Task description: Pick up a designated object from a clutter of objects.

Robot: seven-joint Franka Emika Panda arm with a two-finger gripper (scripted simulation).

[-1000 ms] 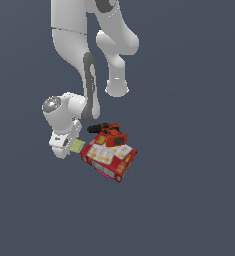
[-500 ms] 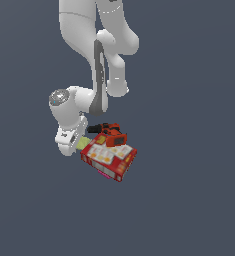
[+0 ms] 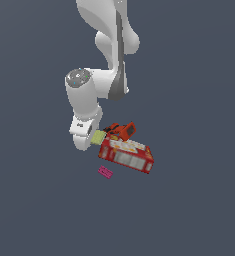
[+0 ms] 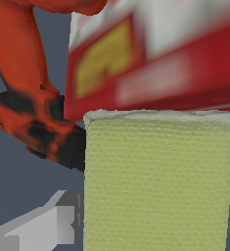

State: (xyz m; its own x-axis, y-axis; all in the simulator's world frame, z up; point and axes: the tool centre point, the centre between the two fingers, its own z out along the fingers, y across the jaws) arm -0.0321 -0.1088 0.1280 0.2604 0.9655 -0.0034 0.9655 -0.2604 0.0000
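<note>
Gripper (image 3: 85, 141): our fingers (image 4: 48, 223) sit on either side of the yellow-green pad (image 3: 97, 137), apparently clamped on it, though contact is hidden. The pad lies between the jaws, hard against the red box (image 3: 126, 155) beyond, drill (image 3: 120, 130) alongside, pink piece (image 3: 105, 172) apart. We judge a straight lift best, avoiding dragging the box. The pad is oblong; its long axis runs from between the fingers toward the red box.

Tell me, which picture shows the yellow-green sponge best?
The wrist view: the sponge fills much of it, woven texture clear, with the red box behind. The exterior view shows only a small patch beside the end effector.
</note>
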